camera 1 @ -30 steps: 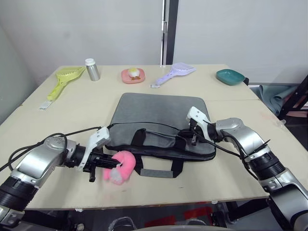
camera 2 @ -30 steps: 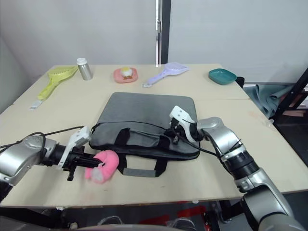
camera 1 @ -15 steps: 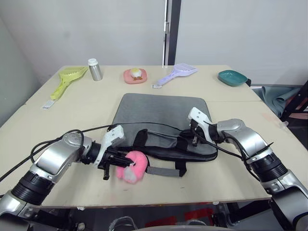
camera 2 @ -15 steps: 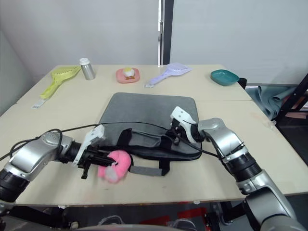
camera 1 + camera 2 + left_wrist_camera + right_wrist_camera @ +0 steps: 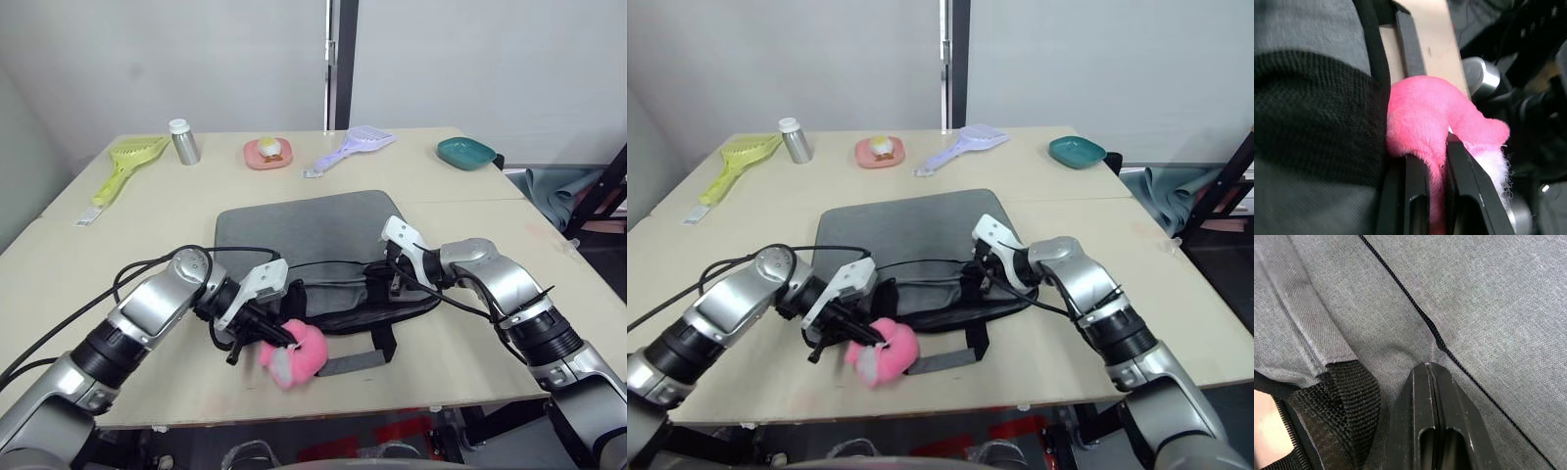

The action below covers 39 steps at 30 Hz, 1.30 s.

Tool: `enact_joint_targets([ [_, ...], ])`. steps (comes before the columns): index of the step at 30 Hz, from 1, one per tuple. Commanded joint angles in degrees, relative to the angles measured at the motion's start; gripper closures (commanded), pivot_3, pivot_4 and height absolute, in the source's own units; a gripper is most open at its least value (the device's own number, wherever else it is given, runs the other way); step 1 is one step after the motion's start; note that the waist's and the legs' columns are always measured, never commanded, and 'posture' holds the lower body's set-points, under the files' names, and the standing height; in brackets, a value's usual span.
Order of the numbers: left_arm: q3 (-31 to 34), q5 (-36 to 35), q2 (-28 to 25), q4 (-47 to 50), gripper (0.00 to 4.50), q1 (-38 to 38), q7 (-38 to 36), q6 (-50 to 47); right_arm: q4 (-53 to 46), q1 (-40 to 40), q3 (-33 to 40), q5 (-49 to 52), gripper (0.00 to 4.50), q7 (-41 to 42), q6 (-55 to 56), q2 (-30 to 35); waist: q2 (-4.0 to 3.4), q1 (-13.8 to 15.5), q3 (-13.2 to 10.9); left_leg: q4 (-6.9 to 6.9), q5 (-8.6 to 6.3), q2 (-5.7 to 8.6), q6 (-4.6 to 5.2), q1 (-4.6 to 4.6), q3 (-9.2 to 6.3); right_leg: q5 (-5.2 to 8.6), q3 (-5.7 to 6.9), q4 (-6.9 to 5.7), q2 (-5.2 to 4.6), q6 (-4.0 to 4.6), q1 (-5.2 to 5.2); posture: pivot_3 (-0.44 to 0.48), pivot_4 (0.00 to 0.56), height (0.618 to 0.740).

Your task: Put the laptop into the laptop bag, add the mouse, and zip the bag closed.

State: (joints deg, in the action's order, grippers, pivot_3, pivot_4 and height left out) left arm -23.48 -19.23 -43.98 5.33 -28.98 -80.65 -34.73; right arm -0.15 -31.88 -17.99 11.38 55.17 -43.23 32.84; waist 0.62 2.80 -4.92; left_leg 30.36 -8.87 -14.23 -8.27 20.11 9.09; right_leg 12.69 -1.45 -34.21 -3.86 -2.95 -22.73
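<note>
The grey laptop bag [image 5: 304, 225] lies flat in the middle of the table, its black handles [image 5: 384, 341] hanging toward the front edge. My left gripper [image 5: 263, 333] is at the bag's front left, shut on a fluffy pink object [image 5: 294, 354]; the left wrist view shows the pink fluff [image 5: 1425, 117] pinched between the fingers [image 5: 1415, 181], beside a black strap. My right gripper [image 5: 389, 281] sits at the bag's front right edge. In the right wrist view it [image 5: 1427, 366] is shut, tips on the grey fabric beside a thin black seam. The laptop and the mouse are out of view.
Along the back of the table stand a yellow-green scoop [image 5: 122, 162], a silver bottle [image 5: 182, 142], a pink dish [image 5: 268, 153], a purple scoop [image 5: 351, 145] and a teal bowl [image 5: 465, 152]. Black cables [image 5: 323, 262] trail across the bag.
My left gripper has carried the pink object to the right along the bag's front edge. The bag has turned and its front left side has shifted right. The right gripper has stayed put.
</note>
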Motion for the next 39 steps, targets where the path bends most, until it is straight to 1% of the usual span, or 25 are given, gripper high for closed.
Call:
enact_joint_targets([
  [1, 2.35, 2.31, -0.27, -4.00, 4.49, -1.98, 1.77, 2.87, 4.27, 3.55, -5.88, -2.24, 4.50, 0.39, -4.35, -0.01, -0.02, 0.06, -0.01, 0.00, 0.00, 0.00, 0.00, 0.00, 0.00, 0.00, 0.00, -0.03, 0.00, 0.00, 0.00, 0.000, 0.150, 0.740],
  [5, 5.61, 3.05, -1.26, -10.63, 4.49, -3.38, 3.24, 4.21, 3.05, 4.19, -6.20, -1.82, 4.50, 1.09, -4.76, 0.47, -0.04, 0.28, -0.03, 0.02, 0.00, 0.00, 0.00, -0.03, -0.03, 0.00, 0.01, -0.12, 0.01, 0.00, 0.00, 0.000, 0.150, 0.740],
  [10, 6.81, 3.75, -1.70, -13.26, 4.49, -3.91, 2.77, 5.90, 2.30, 4.16, -6.40, -1.45, 4.50, 1.48, -5.23, 0.12, -0.03, 0.55, -0.02, 0.11, 0.00, 0.01, 0.00, -0.02, -0.05, 0.00, 0.00, -0.16, 0.00, 0.00, 0.00, 0.000, 0.150, 0.740],
  [13, 6.01, 2.46, -2.06, -8.28, 4.49, -1.71, 0.23, 5.50, 3.14, 3.90, -6.53, -1.89, 4.50, 1.35, -4.91, -0.29, -0.02, 0.57, -0.02, 0.10, 0.00, 0.00, 0.00, -0.01, -0.05, 0.01, 0.02, -0.13, 0.00, 0.01, -0.02, 0.000, 0.150, 0.740],
  [16, 4.54, 3.16, -1.82, -4.89, 4.49, -0.86, -0.82, 6.63, 3.26, 3.90, -6.57, -2.04, 4.50, 1.32, -4.92, -0.34, -0.02, 0.57, -0.02, 0.10, 0.00, 0.00, 0.00, 0.01, -0.05, 0.01, 0.03, -0.12, 0.00, 0.02, -0.04, 0.000, 0.150, 0.740],
  [20, 2.93, 4.49, -1.28, -3.49, 4.49, -2.28, -2.82, 8.62, 3.24, 3.88, -6.72, -2.09, 4.50, 1.32, -5.03, -0.36, -0.02, 0.56, -0.03, 0.10, 0.00, 0.00, 0.00, 0.00, -0.06, 0.02, 0.03, -0.13, 0.00, 0.02, -0.04, 0.000, 0.150, 0.740],
  [25, 1.93, 4.37, -0.67, -3.56, 4.49, -4.25, -5.95, 9.64, 3.10, 3.77, -6.60, -1.99, 4.50, 1.23, -5.33, -0.43, -0.02, 0.51, -0.03, 0.10, 0.00, 0.00, 0.00, 0.00, -0.06, 0.02, 0.02, -0.12, 0.00, 0.02, -0.04, 0.000, 0.150, 0.740],
  [30, 2.48, 0.23, 1.10, 0.84, 4.49, -4.20, -8.13, 5.56, 3.19, 3.80, -6.55, -2.22, 4.50, 1.24, -5.31, -0.32, -0.01, 0.47, -0.04, 0.09, 0.00, 0.00, 0.00, 0.01, -0.06, 0.02, 0.03, -0.11, 0.00, 0.04, -0.06, 0.000, 0.150, 0.740],
  [33, 2.92, -2.92, 3.49, 2.58, 4.49, -4.39, -8.32, 1.72, 3.38, 3.60, -6.52, -2.23, 4.50, 1.34, -5.25, -0.38, 0.00, 0.39, -0.05, 0.09, 0.00, 0.00, 0.00, 0.01, -0.05, 0.02, 0.02, -0.13, 0.00, 0.04, -0.06, 0.000, 0.150, 0.740],
  [37, 1.05, -0.40, 5.71, 3.20, 4.49, -5.22, -5.51, 1.34, 3.83, 3.10, -6.57, -2.35, 4.50, 1.50, -5.18, -0.74, -0.01, -0.09, -0.07, 0.09, 0.00, -0.02, 0.00, 0.03, -0.04, 0.02, 0.01, -0.13, 0.02, 0.04, -0.06, 0.000, 0.150, 0.740],
  [39, 0.77, -0.28, 7.30, 3.36, 4.49, -5.87, -4.04, 0.16, 4.02, 2.96, -6.67, -2.48, 4.50, 1.70, -5.03, -0.76, 0.00, -0.08, -0.08, 0.09, 0.00, -0.02, 0.00, 0.03, -0.04, 0.02, 0.01, -0.14, 0.02, 0.04, -0.05, 0.000, 0.150, 0.740],
])
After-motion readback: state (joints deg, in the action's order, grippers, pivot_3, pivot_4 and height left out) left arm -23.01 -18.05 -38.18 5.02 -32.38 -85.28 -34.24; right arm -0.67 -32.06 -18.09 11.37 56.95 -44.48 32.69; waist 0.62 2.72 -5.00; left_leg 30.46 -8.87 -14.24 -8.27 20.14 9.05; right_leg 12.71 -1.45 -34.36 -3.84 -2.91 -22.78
